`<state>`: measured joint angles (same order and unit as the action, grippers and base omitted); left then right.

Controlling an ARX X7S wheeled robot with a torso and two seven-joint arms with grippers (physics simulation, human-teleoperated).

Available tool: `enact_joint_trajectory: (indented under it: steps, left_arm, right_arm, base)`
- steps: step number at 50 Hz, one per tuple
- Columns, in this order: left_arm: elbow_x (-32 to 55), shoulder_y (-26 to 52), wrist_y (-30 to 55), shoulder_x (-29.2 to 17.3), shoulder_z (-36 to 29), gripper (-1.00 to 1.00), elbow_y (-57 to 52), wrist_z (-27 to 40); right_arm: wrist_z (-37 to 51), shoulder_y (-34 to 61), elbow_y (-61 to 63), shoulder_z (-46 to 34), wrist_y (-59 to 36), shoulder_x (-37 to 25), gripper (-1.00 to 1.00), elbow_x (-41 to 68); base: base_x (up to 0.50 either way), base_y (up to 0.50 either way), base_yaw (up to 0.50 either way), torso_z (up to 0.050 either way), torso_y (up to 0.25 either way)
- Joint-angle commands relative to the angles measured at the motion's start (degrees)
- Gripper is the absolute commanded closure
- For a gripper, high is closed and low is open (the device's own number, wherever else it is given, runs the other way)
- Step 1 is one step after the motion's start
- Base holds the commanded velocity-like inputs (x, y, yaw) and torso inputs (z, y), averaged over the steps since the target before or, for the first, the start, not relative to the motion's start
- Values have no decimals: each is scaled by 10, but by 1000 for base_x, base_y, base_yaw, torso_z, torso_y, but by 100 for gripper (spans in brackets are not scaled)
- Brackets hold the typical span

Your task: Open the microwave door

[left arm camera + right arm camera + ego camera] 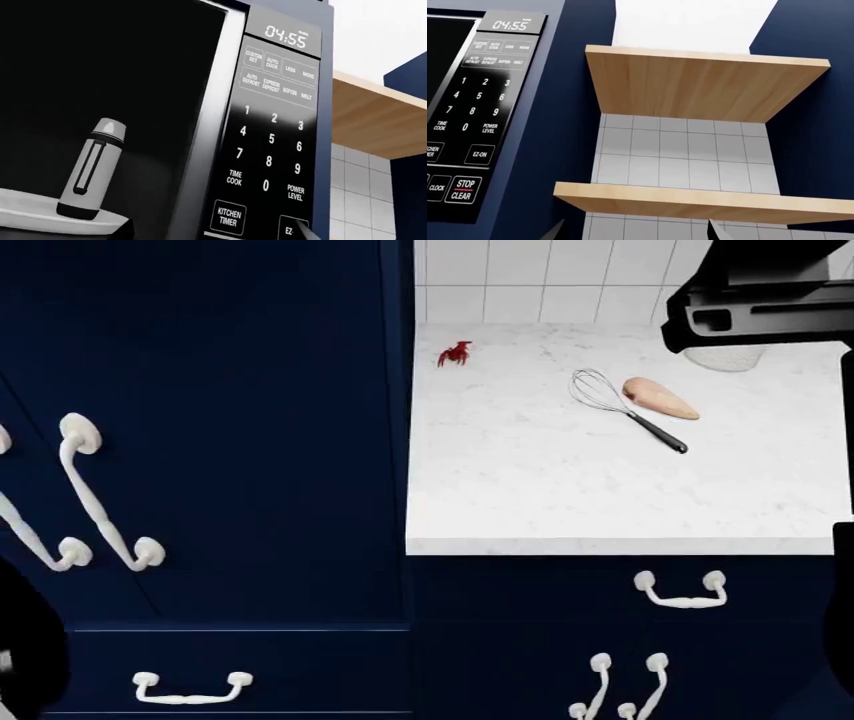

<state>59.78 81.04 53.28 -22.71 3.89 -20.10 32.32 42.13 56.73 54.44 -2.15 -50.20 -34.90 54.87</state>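
Facing the left wrist camera at close range, the microwave (pixel 200 120) fills the view: dark door window (pixel 113 90), a thermos (pixel 92 170) on a plate (pixel 60 212) inside, keypad (pixel 270 150) reading 04:55 beside the door's edge. Open tiled wall and wooden shelves (pixel 707 85) lie beside it. Whether either gripper is released or clenched cannot be told.

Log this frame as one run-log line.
task: open microwave | microwave door: shut | left gripper: at keypad | right gripper: near wooden shelves | contact: unclear
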Motion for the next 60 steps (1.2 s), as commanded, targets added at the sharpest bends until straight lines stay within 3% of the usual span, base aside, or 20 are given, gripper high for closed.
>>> enact_joint_trajectory:
  steps: [1, 14, 22, 27, 33, 40, 48, 60]
  left_arm:
    - [67, -23, 87, -58, 94, -100, -93, 75]
    - [254, -34, 146, -97, 169, -100, -173, 188]
    - [350, -36, 143, -109, 172, -100, -211, 254]
    - [363, -32, 140, -108, 163, -100, -220, 264]
    - [299, -31, 141, -77, 138, -100, -213, 223]
    - [138, -32, 115, -53, 80, -100, -191, 124]
    - [-52, -17, 49, -77, -22, -100, -143, 43]
    - [-187, 35, 12, -115, -112, -100, -69, 27]
  right_arm:
    - [1, -3, 0, -1, 8, -2, -100, 0]
    - [5, -2, 1, -8, 12, 0, -100, 2]
    - [6, -5, 0, -9, 15, -1, -100, 1]
    - [8, -4, 0, -8, 16, -3, -100, 5]
    - [13, 3, 0, -7, 14, -6, -100, 14]
    - [17, 10, 0, -7, 11, -9, -100, 20]
    - [18, 6, 2, -7, 15, -11, -100, 21]
    - [19, 0, 3, -10, 22, -13, -100, 20]
  base:
    - [0, 0, 0, 0, 0]
    - [0, 0, 0, 0, 0]
    - [0, 0, 0, 0, 0]
    - [0, 0, 0, 0, 0]
    - [0, 0, 0, 0, 0]
    - [0, 0, 0, 0, 0]
    - [0, 0, 0, 0, 0]
    - [0, 0, 0, 0, 0]
